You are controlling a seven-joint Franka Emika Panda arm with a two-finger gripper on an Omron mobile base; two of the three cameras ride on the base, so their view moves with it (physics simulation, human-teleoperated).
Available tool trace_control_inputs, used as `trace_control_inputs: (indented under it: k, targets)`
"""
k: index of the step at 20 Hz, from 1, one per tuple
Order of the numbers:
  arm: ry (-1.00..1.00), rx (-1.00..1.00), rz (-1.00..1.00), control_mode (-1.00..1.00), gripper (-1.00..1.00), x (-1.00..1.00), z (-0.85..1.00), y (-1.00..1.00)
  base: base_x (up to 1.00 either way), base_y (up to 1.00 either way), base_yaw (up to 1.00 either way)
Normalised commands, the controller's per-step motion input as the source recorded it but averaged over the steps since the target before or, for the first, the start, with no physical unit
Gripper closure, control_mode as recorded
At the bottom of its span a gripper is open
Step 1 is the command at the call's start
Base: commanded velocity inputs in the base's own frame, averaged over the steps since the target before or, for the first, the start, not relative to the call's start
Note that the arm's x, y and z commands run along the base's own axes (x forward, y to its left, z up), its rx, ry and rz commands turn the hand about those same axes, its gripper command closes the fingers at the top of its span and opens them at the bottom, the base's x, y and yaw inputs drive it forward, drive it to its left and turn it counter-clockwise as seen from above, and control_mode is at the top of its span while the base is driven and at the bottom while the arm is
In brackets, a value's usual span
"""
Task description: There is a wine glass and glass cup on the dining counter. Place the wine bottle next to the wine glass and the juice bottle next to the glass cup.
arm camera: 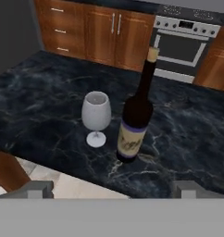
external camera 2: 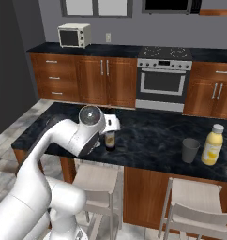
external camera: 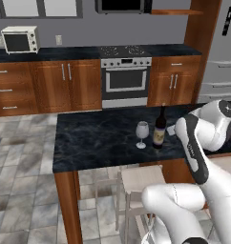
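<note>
With the gripper [arm camera: 112, 187] standing spread and empty, the juice bottle [external camera 2: 212, 144] is sitting beside the glass cup [external camera 2: 190, 150], probably light, smooth, best gripped mid-body.

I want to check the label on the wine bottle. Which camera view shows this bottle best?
The hand view: the wine bottle stands whole and near, label facing the camera. The left base view shows it small; in the right base view the arm covers most of it.
</note>
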Motion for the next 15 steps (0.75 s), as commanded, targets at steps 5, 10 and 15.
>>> trace_control_inputs:
  k: [5, 10, 15]
  targets:
    - [0.06, 0.0, -0.17, -1.0, -1.0, -0.37, 0.01, 0.2, 0.0, 0.0, 0.0]
    - [0.01, 0.0, -0.16, -1.0, -1.0, -0.41, 0.06, 0.2, 0.0, 0.0, 0.0]
    - [0.01, 0.0, -0.11, -1.0, -1.0, -0.37, 0.05, 0.18, 0.0, 0.0, 0.0]
